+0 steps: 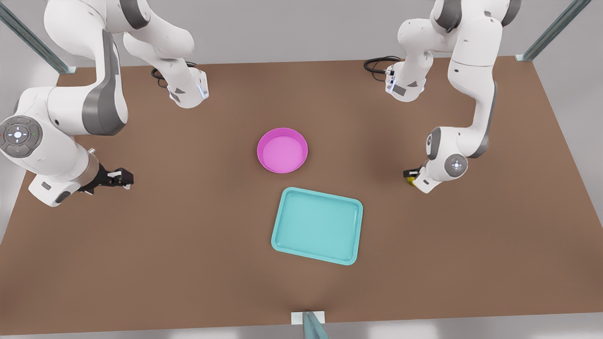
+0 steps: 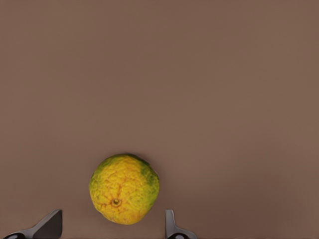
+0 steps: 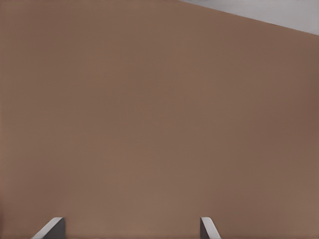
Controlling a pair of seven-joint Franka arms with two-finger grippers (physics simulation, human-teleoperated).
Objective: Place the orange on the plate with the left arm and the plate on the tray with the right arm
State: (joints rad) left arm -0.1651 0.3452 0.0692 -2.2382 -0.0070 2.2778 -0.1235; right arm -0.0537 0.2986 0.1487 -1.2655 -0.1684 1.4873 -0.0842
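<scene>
Orange (image 2: 124, 189), small, rough-skinned, mottled yellow-green, sits near the brown surface's (image 1: 188, 263) edge at the front view's right, just ahead of my left pincer's (image 2: 112, 226) spread fingers. I judge it light, firm and prone to rolling; I'd clasp its widest girth. Right pincer (image 1: 123, 179) waits released near the opposite edge.

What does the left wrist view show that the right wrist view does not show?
In the left wrist view, the orange lies on the table, just ahead of the open left hand and not yet between its fingers. In the right wrist view, the table's far edge appears, with grey background behind it, beyond the open right hand. Both views share the brown table and two spread fingertips.
</scene>
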